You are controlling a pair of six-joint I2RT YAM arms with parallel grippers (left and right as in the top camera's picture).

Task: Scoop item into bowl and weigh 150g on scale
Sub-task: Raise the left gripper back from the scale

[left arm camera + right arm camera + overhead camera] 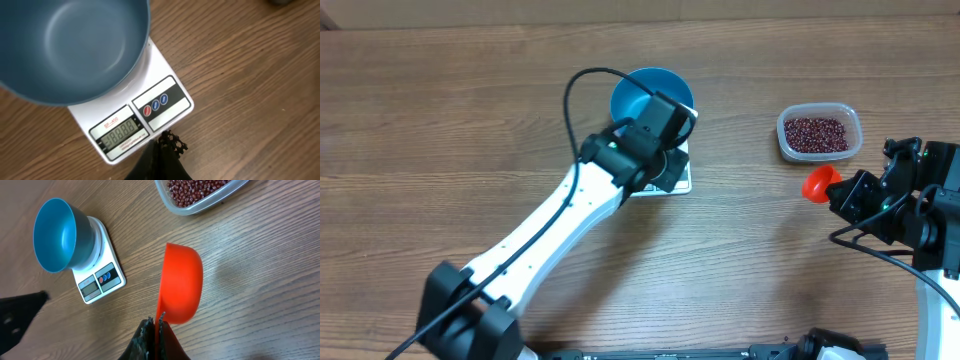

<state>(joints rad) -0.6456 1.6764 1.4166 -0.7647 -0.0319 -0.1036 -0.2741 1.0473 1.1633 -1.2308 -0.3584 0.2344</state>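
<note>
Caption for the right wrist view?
Right claw holds orange plastic scoop; round blue bowl empty on white kitchen scale; red-brown beans in clear plastic tub.

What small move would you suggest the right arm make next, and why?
Probably swing the orange scoop toward the beans in the clear tub: the scoop looks empty, and the blue bowl on the scale holds nothing yet.

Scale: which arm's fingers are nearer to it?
Left. Left fingers sit at the scale's front edge; right fingers, gripping the orange scoop, are off near the bean tub.
</note>
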